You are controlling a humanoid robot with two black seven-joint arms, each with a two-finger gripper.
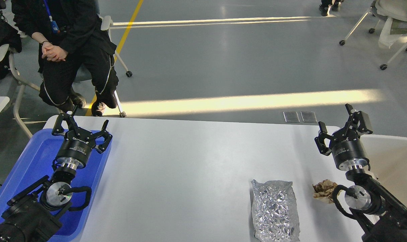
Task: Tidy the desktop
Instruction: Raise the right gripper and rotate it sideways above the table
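The white desktop (190,161) fills the lower middle of the head view. A crinkled silver foil bag (275,211) lies flat on it at the lower right. Just right of the bag sits a crumpled brown paper wad (324,190), close to my right arm. My left gripper (80,127) hangs open and empty over the blue tray's far corner. Above the desktop's far right corner my right gripper (341,126) is open too, holding nothing, well beyond the paper wad.
A blue plastic tray (32,161) lies at the left edge under my left arm. A beige bin (395,161) stands off the right edge. A seated person (72,57) is beyond the far left corner, with wheeled chairs (391,33) at the far right.
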